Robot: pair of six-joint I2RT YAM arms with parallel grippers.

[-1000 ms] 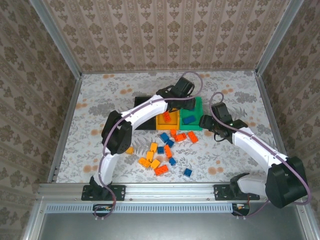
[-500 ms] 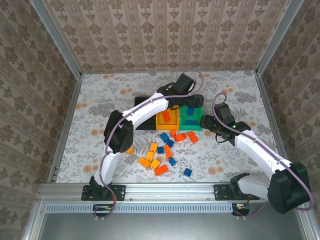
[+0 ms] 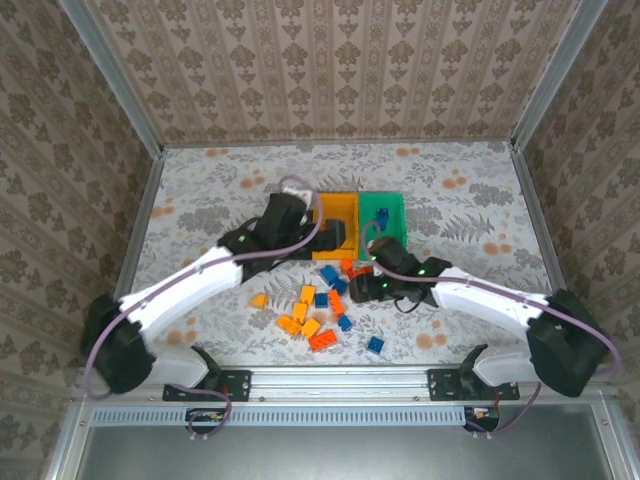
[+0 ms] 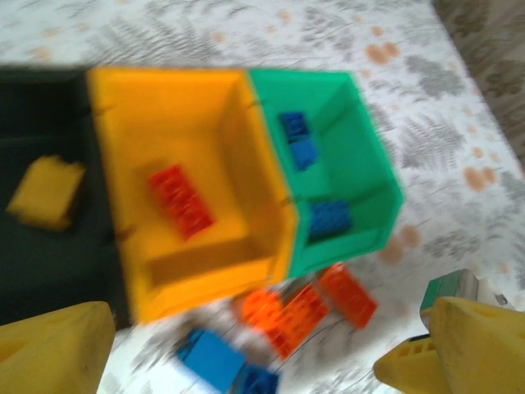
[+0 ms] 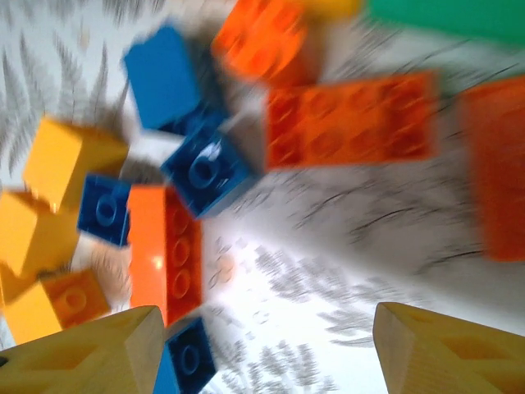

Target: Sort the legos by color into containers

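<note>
Left claw (image 4: 254,349) open, empty; right claw (image 5: 271,349) open over blurred legos (image 5: 349,119); black bin (image 4: 49,263) cut off.

The containers (image 4: 176,267) are black, yellow-orange and green, the legos (image 5: 353,119) blue, red-orange and yellow (tabletop (image 4: 426,49): grey floral print).

We can read no text, label, brand, number or sign in any of these views. The legos (image 3: 336,300) show plain studs and the containers (image 3: 385,200) plain coloured walls, though both wrist views are too blurred for fine print.
</note>
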